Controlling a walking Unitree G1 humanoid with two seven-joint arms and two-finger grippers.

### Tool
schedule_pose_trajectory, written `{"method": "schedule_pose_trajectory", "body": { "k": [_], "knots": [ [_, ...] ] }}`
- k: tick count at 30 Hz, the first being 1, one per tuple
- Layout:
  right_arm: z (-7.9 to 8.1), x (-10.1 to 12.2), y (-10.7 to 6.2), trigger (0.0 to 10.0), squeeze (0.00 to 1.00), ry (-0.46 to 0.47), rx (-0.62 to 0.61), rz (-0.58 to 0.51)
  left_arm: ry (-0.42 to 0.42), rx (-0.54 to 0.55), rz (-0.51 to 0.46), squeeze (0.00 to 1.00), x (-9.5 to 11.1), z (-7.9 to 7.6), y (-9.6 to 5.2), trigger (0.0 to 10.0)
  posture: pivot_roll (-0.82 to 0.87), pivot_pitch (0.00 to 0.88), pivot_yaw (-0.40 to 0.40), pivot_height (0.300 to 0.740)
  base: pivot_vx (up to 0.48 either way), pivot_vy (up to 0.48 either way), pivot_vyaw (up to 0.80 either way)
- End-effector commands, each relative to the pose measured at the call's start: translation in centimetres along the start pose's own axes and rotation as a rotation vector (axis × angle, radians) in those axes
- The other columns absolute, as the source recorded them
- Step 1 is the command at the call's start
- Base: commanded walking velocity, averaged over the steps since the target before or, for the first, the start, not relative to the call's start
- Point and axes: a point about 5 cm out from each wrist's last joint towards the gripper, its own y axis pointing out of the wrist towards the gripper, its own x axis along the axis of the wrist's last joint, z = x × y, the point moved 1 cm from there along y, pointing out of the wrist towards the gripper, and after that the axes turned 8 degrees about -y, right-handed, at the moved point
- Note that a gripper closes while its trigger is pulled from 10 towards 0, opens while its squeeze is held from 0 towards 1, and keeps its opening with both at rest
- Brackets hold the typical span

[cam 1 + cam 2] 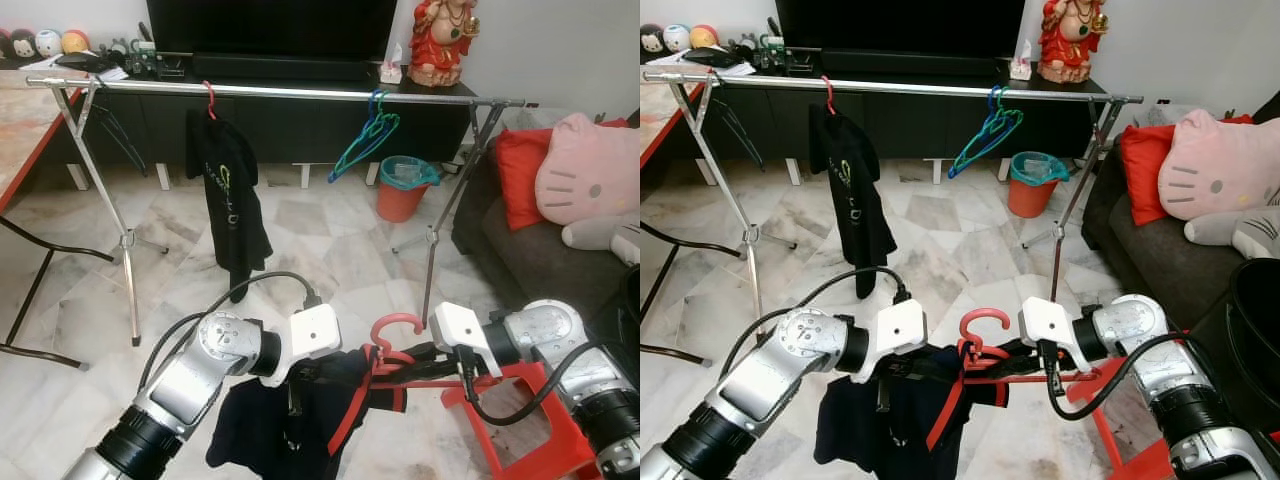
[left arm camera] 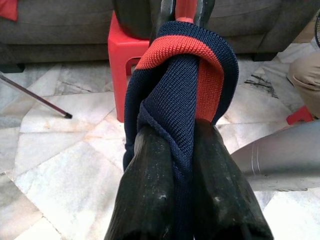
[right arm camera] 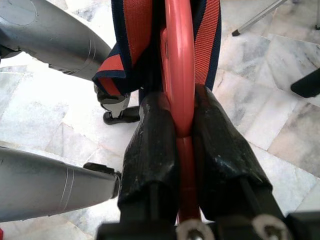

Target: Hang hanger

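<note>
1. The right gripper (image 3: 182,135) is clamped on a red hanger (image 3: 178,65), its two black fingers (image 3: 150,145) squeezing the plastic bar between them, low in front of the robot.
2. The left gripper (image 2: 175,165) is pinched tight on a navy garment with red trim (image 2: 180,75), a fold of the knit caught between its fingers (image 2: 145,185).
3. The two grippers meet face to face at the middle, left gripper (image 1: 305,375) and right gripper (image 1: 425,355) close together, with the red hanger (image 1: 392,335) between them, its hook curling upward.
4. The navy garment (image 1: 265,420) is draped over the hanger and sags down toward the marble floor (image 1: 310,250) under the left arm.
5. Beyond the arms stands a metal clothes rail (image 1: 290,91) on tripod legs, spanning the room well apart from the held hanger.
6. A black T-shirt (image 1: 225,190) hangs from the rail on a red hook toward its left end; a bunch of blue and green hangers (image 1: 368,140) hangs tilted further right.
7. An orange bin with a teal liner (image 1: 403,187) sits on the floor behind the rail.
8. A red stool (image 1: 520,430) stands under the right arm, beside a dark sofa (image 1: 540,250) holding a red cushion (image 1: 520,170) and a pink cat-face pillow (image 1: 590,165).
</note>
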Motion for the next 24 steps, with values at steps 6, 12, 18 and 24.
{"method": "schedule_pose_trajectory", "body": {
  "k": [6, 12, 18, 24],
  "knots": [
    [-0.29, 0.31, -0.08, 0.0, 0.0, -0.006, -0.015, -0.008, 0.078, 0.007, -0.045, 0.0, 2.0, 0.24, 0.03, 10.0, -0.01, 0.0, -0.128, 0.74, 0.0, 0.0, 0.0],
    [-0.3, 0.33, -0.02, 0.0, 0.0, -0.004, -0.023, -0.014, 0.066, -0.006, -0.046, 1.0, 2.01, 0.26, -0.02, 10.0, -0.01, 0.0, -0.128, 0.74, 0.0, 0.0, 0.0],
    [-0.12, 0.31, 0.27, 0.0, 0.0, 0.0, -0.03, -0.028, 0.063, -0.011, -0.047, 1.0, 2.03, 0.13, -0.15, 10.0, -0.01, 0.0, -0.127, 0.74, 0.0, 0.0, 0.0],
    [-0.72, 0.34, 0.4, 0.0, 0.0, 0.005, -0.113, -0.044, 0.079, 0.002, -0.027, 1.0, 2.13, 0.48, -0.93, 10.0, 0.0, 0.0, -0.127, 0.74, 0.0, 0.0, 0.0]
  ]
}}
